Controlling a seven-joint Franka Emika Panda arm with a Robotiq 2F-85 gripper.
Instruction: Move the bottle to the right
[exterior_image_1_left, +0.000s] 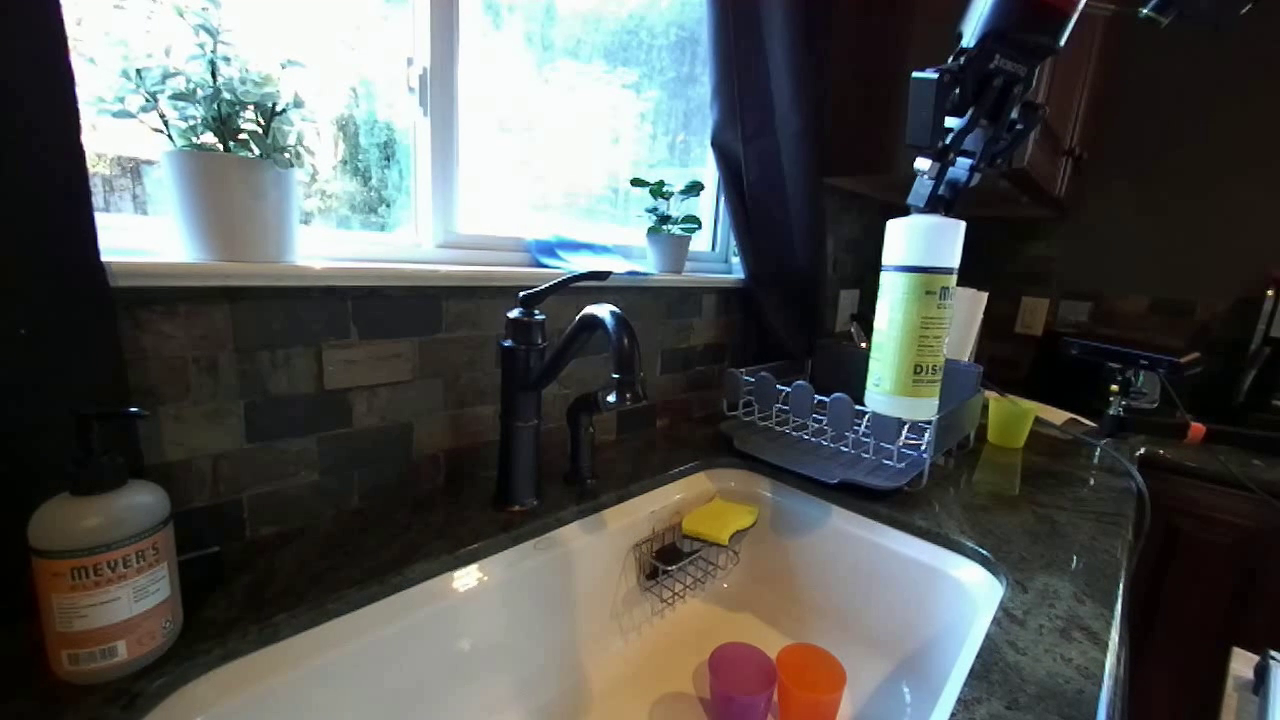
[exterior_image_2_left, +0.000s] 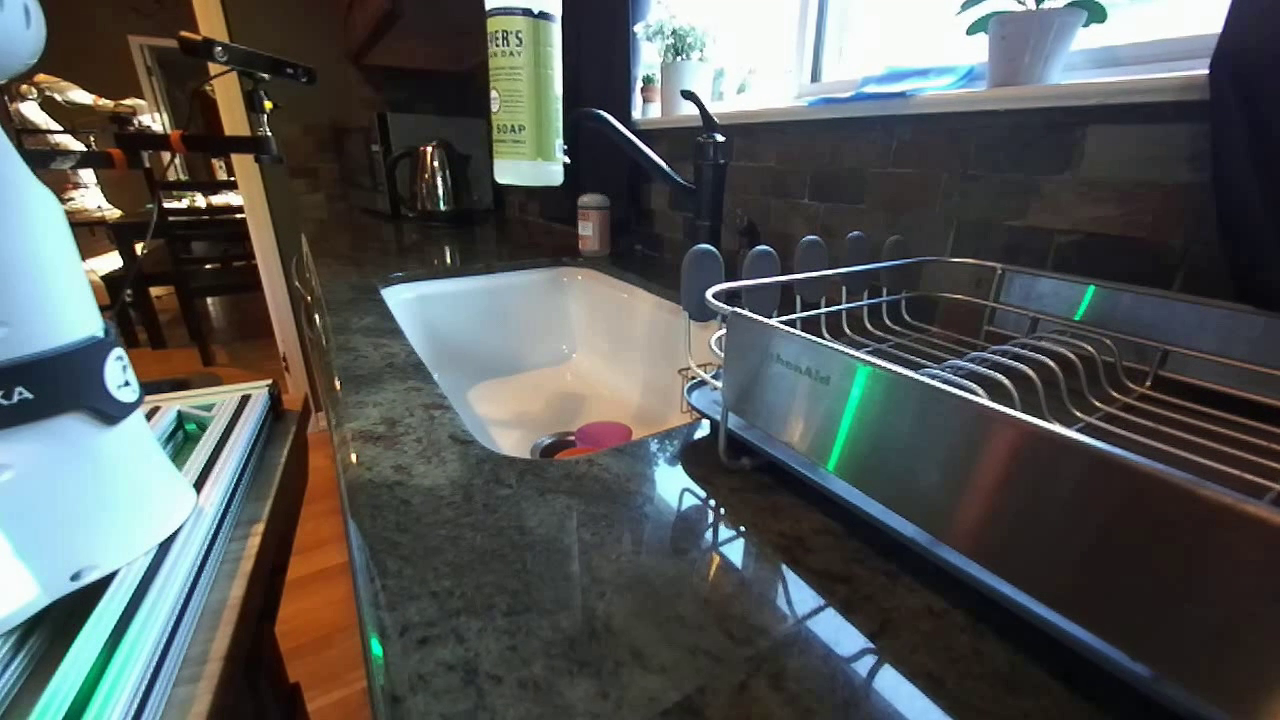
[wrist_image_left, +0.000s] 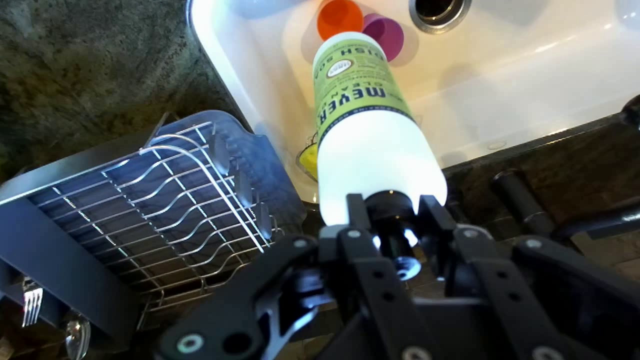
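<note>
Green and white plastic dish-soap bottle (exterior_image_1_left: 915, 320) held aloft by a black metal gripper (wrist_image_left: 394, 210)

Two black fingers (wrist_image_left: 358, 212) are clamped on the dark cap (wrist_image_left: 391, 204) at the top of the bottle, one on either side. The bottle hangs base down in the air, well above a dark, speckled stone counter (exterior_image_2_left: 450, 560), close to upright, with a slight lean in an exterior view. In the wrist view its base shows against a glossy white sink (wrist_image_left: 500, 75); whether all of it is directly over the sink is hard to judge.

On the sink's floor a purple tumbler (exterior_image_1_left: 742, 670) and an orange tumbler (exterior_image_1_left: 811, 675) stand side by side. A round metal drain (wrist_image_left: 440, 22) shows near the purple one in the wrist view. Against the sink wall, a yellow sponge (exterior_image_1_left: 720, 520) rests on a thin wire caddy (exterior_image_1_left: 685, 575).

Behind the sink stands a tall black metal faucet (exterior_image_1_left: 520, 410). Beside the sink's end sits a silver and grey metal dish rack (exterior_image_2_left: 960, 450), with a steel fork (wrist_image_left: 32, 302) and a steel spoon (wrist_image_left: 77, 337) in its grey holder (wrist_image_left: 65, 265). Near the rack, a lime-yellow plastic cup (exterior_image_1_left: 1011, 420) stands on the counter. Toward the opposite end of the sink is a squat, orange-labelled pump bottle (exterior_image_1_left: 105, 590).

On the white windowsill (exterior_image_1_left: 400, 275) are a leafy green plant (exterior_image_1_left: 225, 115) in a large white pot (exterior_image_1_left: 232, 205) and a smaller plant (exterior_image_1_left: 667, 205) in a small white pot (exterior_image_1_left: 668, 253).
</note>
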